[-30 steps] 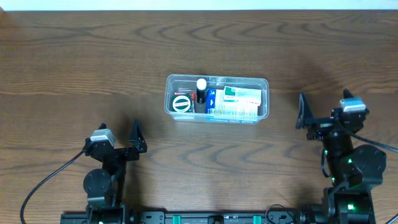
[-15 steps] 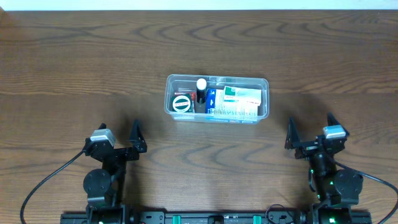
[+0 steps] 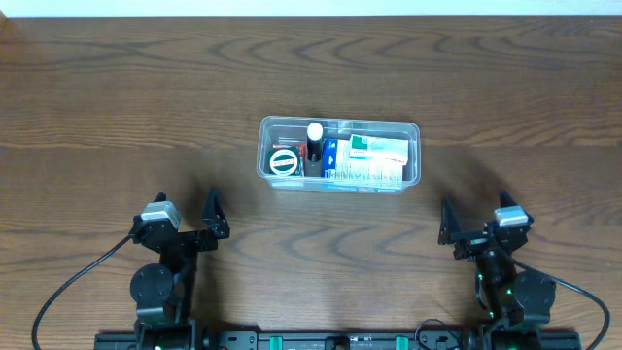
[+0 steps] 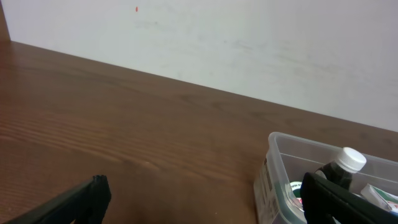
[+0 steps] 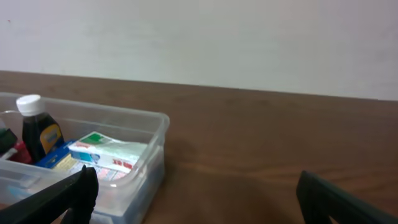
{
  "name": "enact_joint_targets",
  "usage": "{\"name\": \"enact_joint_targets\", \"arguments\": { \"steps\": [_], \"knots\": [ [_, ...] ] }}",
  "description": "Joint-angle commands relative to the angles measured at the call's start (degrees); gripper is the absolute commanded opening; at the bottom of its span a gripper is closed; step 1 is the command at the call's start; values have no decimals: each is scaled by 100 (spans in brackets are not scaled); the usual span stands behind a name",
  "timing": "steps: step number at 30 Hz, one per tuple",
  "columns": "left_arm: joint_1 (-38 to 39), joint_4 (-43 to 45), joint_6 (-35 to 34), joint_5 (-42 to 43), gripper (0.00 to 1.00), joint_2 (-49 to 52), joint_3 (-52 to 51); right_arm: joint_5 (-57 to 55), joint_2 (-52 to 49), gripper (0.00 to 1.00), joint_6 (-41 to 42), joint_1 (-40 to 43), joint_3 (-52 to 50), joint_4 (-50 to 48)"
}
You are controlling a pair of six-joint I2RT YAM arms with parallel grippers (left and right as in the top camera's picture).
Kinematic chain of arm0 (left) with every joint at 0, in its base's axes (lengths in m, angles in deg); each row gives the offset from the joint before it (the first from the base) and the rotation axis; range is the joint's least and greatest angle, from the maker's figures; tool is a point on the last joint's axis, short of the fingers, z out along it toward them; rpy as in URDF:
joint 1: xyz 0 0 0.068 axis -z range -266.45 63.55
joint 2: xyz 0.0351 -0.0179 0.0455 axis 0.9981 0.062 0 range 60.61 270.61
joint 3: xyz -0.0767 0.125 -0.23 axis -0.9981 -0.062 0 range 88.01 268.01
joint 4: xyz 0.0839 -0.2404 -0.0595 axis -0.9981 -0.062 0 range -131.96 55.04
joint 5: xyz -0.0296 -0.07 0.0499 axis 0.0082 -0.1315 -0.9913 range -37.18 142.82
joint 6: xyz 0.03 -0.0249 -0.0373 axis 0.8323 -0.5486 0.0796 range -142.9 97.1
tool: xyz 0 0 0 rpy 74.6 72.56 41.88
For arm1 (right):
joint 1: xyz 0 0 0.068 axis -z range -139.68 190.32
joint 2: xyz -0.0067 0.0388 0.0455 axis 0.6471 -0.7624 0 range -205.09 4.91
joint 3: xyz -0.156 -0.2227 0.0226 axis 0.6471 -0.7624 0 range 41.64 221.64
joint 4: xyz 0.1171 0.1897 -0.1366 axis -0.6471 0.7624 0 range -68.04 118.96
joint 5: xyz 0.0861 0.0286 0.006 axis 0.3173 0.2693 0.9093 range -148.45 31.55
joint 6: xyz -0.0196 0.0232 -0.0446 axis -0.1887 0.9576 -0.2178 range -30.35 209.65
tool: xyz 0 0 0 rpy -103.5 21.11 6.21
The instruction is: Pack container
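The container point(image 3: 414, 154) sits mid-tabletop point(image 3: 117, 107), well ahead of both arms and between them. It is open side up, its long axis running left to right across the robot's front. It looks full: a bottle point(image 3: 314, 136) stands upright beside boxes point(image 3: 374, 156). The left claw point(image 3: 187, 200) and right claw point(image 3: 474, 206) hang near the base, both spread wide and holding nothing. From where I stand, the risk lies in any further reach: a claw clipping the container's edge could skid it or topple the bottle, and anything pushed in on top might spill.
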Motion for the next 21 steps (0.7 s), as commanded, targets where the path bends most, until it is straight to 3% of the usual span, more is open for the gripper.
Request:
{"name": "enact_joint_targets", "arguments": {
  "steps": [1, 21],
  "knots": [
    [-35, 17, 33, 15, 98, -46, 4, 39, 68, 99, 57, -15, -15, 35],
    [-35, 17, 33, 15, 98, -46, 4, 35, 59, 99, -2, -31, -13, 22]
  ]
}}
